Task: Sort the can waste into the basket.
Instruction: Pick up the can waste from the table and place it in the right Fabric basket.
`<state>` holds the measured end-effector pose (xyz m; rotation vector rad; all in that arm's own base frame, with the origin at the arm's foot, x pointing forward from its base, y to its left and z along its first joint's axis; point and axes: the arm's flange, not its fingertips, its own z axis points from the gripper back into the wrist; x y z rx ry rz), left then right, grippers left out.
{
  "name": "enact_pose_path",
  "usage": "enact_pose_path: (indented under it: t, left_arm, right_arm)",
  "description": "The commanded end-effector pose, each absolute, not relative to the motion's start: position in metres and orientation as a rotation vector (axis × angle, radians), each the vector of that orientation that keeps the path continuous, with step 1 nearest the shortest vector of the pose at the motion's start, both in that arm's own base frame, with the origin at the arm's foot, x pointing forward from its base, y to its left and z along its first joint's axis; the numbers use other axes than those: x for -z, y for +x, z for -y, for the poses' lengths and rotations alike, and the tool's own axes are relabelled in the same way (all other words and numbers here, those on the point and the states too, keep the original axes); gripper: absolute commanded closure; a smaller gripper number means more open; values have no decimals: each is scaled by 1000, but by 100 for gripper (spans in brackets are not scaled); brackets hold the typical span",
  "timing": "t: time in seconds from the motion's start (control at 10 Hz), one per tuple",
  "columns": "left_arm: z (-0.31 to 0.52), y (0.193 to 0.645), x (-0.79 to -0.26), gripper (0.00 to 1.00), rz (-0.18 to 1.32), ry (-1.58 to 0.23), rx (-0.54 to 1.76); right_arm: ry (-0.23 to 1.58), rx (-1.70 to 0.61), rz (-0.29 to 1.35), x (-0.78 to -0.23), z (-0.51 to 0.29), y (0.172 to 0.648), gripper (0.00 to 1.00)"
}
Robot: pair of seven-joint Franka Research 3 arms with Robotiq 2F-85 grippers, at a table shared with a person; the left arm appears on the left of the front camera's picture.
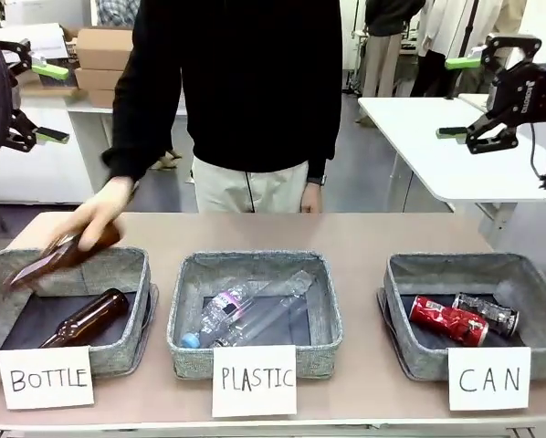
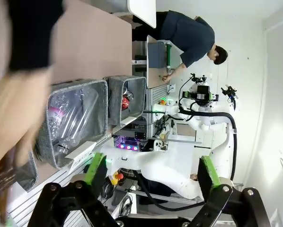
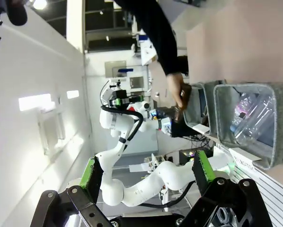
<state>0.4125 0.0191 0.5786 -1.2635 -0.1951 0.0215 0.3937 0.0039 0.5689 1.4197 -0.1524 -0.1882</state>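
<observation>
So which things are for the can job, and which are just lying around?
For the job:
- red can
- dark can
- basket marked CAN

Just there:
- brown bottles
- clear plastic bottles
- basket marked BOTTLE
- basket marked PLASTIC

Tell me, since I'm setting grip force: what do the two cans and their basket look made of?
Red can: likely thin metal, glossy, with a silver end. Dark can: same build, shiny with pale print. CAN basket: grey woven fabric, matte, with soft-looking walls and a dark floor.
</observation>
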Motion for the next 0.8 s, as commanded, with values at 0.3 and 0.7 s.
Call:
enact_pose_path:
  t: [0.3, 0.7]
  left_arm:
    - [-19, 410, -580, 0, 185, -1263, -23]
    - [-19, 410, -580, 0, 185, -1263, -23]
  right_arm:
    - [1438, 184, 152, -569, -4, 394, 0]
    - [1438, 184, 152, -569, -4, 394, 0]
